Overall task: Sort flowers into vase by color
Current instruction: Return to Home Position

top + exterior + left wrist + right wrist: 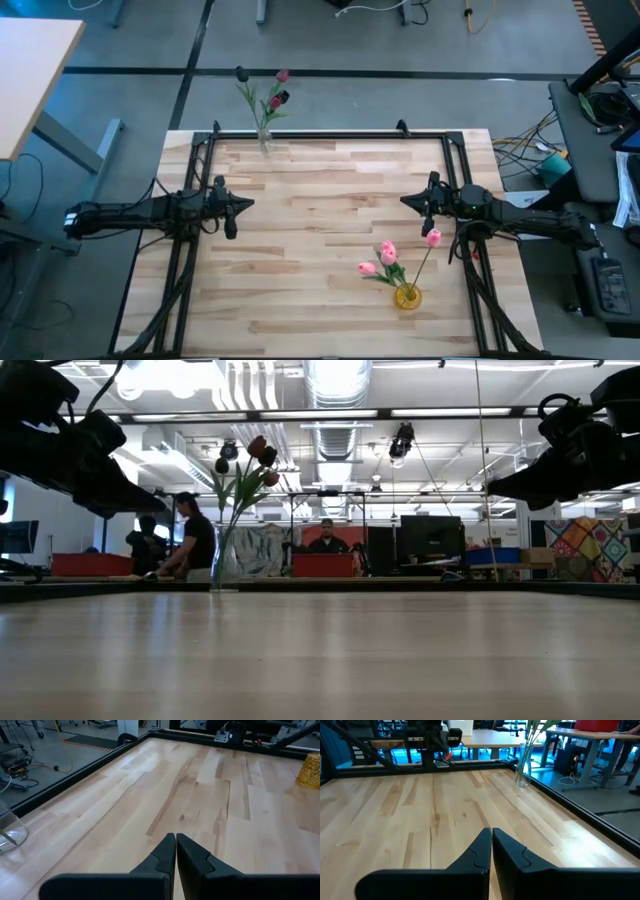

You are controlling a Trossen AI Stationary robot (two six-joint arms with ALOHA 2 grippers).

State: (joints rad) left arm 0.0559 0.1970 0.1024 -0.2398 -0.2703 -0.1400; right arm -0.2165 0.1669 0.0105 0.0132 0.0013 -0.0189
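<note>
A clear glass vase [264,140] stands at the table's far edge, holding dark maroon tulips [277,97] upright on green stems; it also shows in the low view [225,565] and the right wrist view [522,770]. A yellow vase [406,297] near the front right holds pink tulips [386,254], their stems stuck into it; its wall shows in the left wrist view [309,770]. My left gripper [247,204] hovers shut over the table's left side [175,840]. My right gripper [405,200] hovers shut over the right side [491,834]. Neither touches anything.
A black metal frame [330,132] runs along the table's far, left and right edges. The wooden top [320,220] lies bare between the two grippers. People sit and stand at desks in the room beyond the far edge [190,540].
</note>
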